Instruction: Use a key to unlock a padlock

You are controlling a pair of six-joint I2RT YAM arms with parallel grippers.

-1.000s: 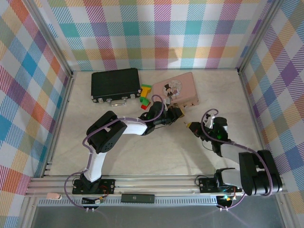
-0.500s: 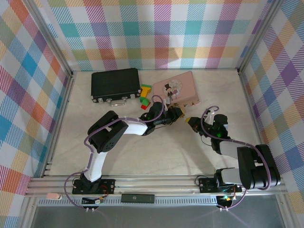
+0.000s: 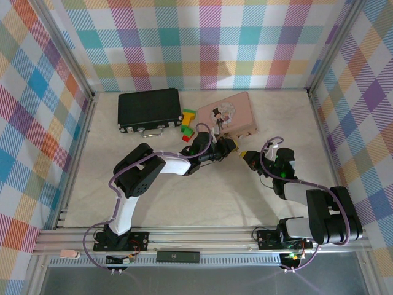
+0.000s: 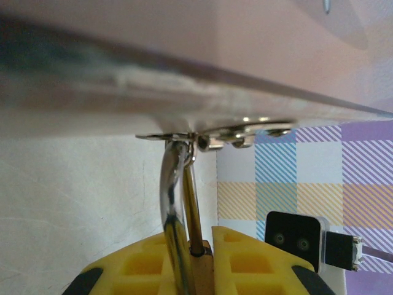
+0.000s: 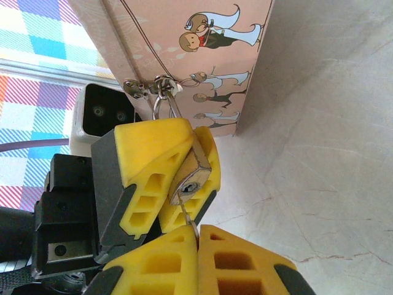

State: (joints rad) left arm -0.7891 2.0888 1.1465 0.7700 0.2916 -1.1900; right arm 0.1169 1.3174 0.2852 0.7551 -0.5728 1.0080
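Against the near edge of the pink tin box [image 3: 236, 106], where its hasp [image 5: 142, 85] sticks out, I have the padlock [image 5: 195, 175] hanging by its thin silver shackle [image 4: 172, 196]. The left gripper [image 4: 195, 261] is clamped tight around the brass body. I judge that grip is there to stop the lock swinging and to keep its keyhole facing the other arm. The right gripper [image 5: 198, 236] sits just to the right of it, its yellow fingers pressed together on the key [image 5: 189, 216], with the slim blade running up to the keyhole. From the right wrist camera the tip looks to be at the slot or just inside. I can't tell how deep it goes, and I'd want it fully seated before I turn it. Any tilt of the lock in the left fingers would bind the blade, so I'd keep both wrists lined up. To the left of the tin on the pale, marbled tabletop [image 3: 184, 196] lie a black case [image 3: 149, 109] and a few coloured blocks [image 3: 188, 121]. They are well clear of the work. Pastel plaid walls [image 3: 202, 43] close the cell on three sides.
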